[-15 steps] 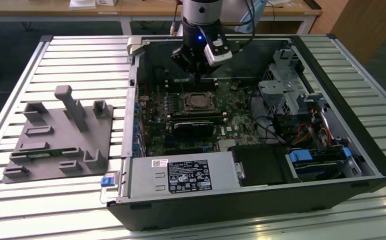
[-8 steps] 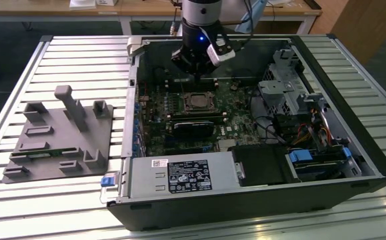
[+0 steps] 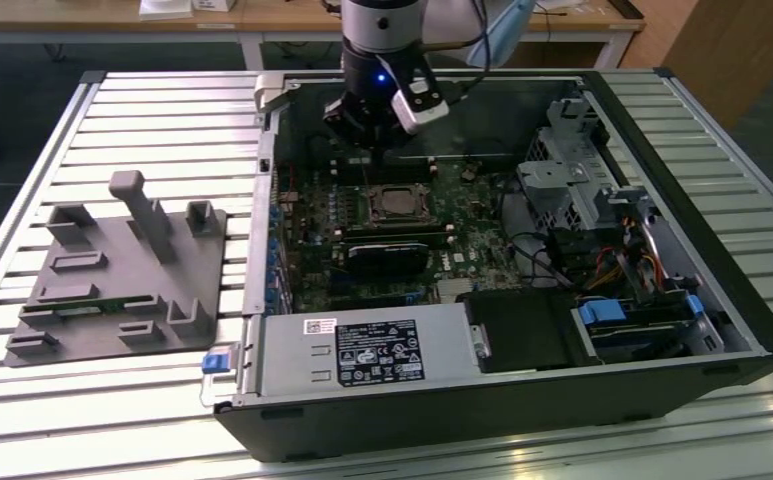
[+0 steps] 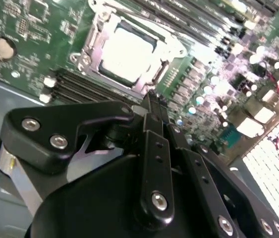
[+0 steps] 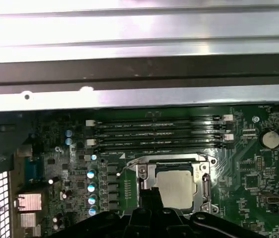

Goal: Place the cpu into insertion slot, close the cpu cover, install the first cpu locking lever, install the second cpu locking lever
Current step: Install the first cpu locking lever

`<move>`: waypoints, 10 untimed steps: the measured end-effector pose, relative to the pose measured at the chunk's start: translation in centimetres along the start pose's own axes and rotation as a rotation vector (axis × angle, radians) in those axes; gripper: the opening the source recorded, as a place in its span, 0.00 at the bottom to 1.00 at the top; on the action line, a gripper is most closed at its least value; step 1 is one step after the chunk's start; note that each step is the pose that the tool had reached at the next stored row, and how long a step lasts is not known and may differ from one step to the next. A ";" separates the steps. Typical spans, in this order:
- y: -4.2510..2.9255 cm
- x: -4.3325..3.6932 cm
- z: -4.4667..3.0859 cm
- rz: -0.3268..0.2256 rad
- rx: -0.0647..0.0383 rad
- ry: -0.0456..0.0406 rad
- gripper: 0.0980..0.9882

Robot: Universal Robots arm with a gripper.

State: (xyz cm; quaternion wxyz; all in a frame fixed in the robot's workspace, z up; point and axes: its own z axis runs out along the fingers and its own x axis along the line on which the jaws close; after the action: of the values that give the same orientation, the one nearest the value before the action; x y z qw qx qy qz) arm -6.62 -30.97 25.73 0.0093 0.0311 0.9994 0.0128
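Observation:
The cpu (image 4: 128, 49) lies flat in the insertion slot (image 5: 206, 187), its dull grey top showing through the window of the cpu cover (image 4: 95, 47). The cover lies down flat around the chip. In the exterior view the cpu (image 3: 393, 204) sits mid-board inside the open computer case. My gripper (image 3: 383, 165) hangs just above the board at the socket's far edge. In both wrist views its black fingers are shut together with nothing between them, and the tips (image 4: 152, 101) reach the cover's rim. The gripper (image 5: 150, 196) overlaps the socket's edge beside the cpu (image 5: 175, 186).
Long memory slots (image 5: 154, 134) run beside the socket, with the case's metal wall (image 5: 129, 94) beyond them. A long black card (image 3: 386, 250), a power supply (image 3: 359, 350) and a drive cage (image 3: 566, 180) crowd the case. A grey fixture (image 3: 119, 270) lies on the slatted table.

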 end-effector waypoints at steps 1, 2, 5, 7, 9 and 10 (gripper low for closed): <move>-0.01 0.10 0.00 0.000 0.000 -0.0001 0.01; -0.01 0.18 0.00 -0.001 0.000 0.0000 0.01; -0.03 0.44 -0.01 -0.002 0.000 0.0001 0.01; -0.04 0.56 -0.01 -0.002 0.000 0.0001 0.01; -0.05 0.70 -0.01 -0.002 0.000 0.0001 0.01; -0.06 0.80 -0.02 -0.002 0.000 0.0001 0.01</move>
State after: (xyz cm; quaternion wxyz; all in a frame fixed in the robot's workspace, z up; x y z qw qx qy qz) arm -7.42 -30.98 25.73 0.0092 0.0301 0.9994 0.0128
